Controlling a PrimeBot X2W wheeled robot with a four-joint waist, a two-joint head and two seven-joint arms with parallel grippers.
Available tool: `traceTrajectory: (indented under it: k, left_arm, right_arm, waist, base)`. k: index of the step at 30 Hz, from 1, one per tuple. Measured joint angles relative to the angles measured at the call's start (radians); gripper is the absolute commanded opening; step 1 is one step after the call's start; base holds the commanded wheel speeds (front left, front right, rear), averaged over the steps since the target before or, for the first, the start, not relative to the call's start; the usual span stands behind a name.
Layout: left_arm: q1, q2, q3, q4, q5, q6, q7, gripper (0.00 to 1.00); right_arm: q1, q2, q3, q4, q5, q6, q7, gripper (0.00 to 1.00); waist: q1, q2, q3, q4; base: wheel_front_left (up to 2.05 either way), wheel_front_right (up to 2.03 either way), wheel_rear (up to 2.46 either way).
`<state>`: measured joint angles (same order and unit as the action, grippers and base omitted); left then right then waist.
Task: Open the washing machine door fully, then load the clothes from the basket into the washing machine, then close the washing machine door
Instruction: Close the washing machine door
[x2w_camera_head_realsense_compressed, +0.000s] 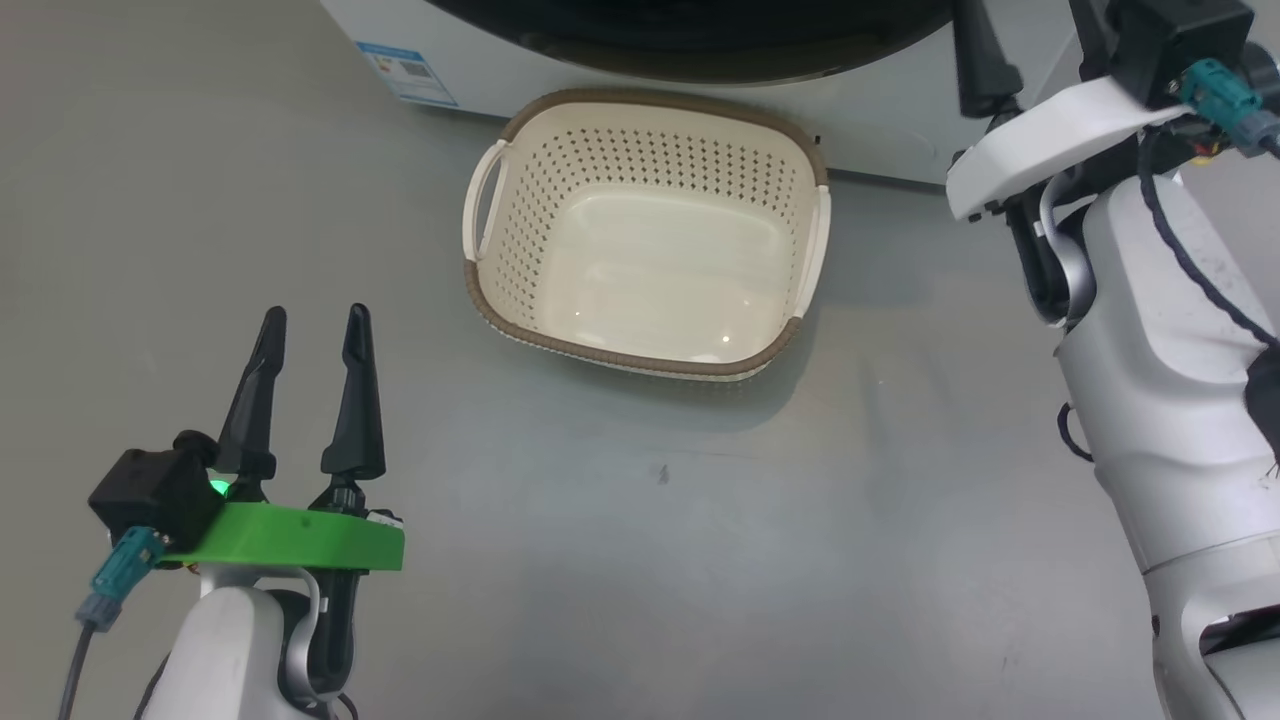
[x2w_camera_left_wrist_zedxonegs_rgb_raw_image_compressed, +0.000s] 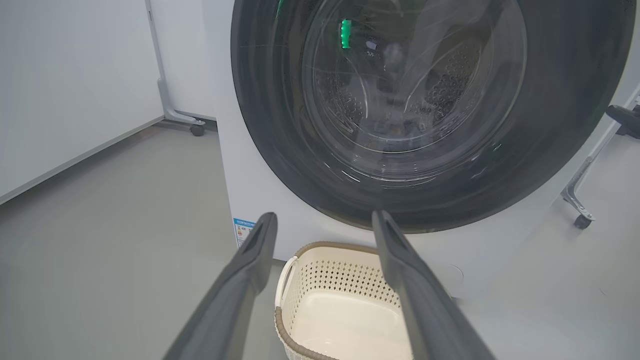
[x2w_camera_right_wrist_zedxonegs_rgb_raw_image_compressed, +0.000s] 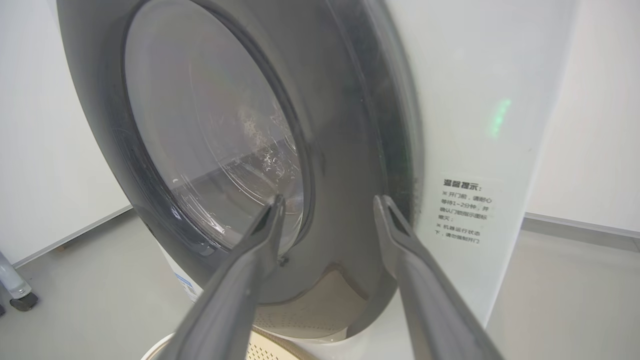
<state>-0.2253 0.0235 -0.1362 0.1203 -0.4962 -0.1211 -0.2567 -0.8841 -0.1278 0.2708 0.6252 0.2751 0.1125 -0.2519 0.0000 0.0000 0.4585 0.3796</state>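
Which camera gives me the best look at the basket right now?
Head view: the whole basket from above, visibly empty. The left wrist view cuts off its near end; the right wrist view gives a sliver of rim at the bottom edge.

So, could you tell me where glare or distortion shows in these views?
Head view: the basket floor shows small glints. Left wrist view: green reflection in the washing machine door glass. Right wrist view: the door's near edge looks blurred, green glow on the washing machine panel.
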Motion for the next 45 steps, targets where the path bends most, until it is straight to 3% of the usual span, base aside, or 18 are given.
traceTrajectory:
  k: [25, 45]
  left_arm:
    - [0.114, 0.002, 0.143, 0.031, 0.068, -0.004, 0.000, 1.00]
    - [0.221, 0.003, 0.201, 0.044, 0.105, -0.004, 0.000, 1.00]
  right_arm:
    - [0.372, 0.026, -0.102, -0.146, 0.051, 0.001, 0.000, 1.00]
    - [0.653, 0.020, -0.200, -0.277, 0.048, -0.012, 0.000, 1.00]
  waist:
    - [-0.0001, 0.0000, -0.214, -0.252]
    - [-0.0001, 0.0000, -0.363, -0.366]
  base:
    - [0.00, 0.00, 0.00]
    - [0.00, 0.00, 0.00]
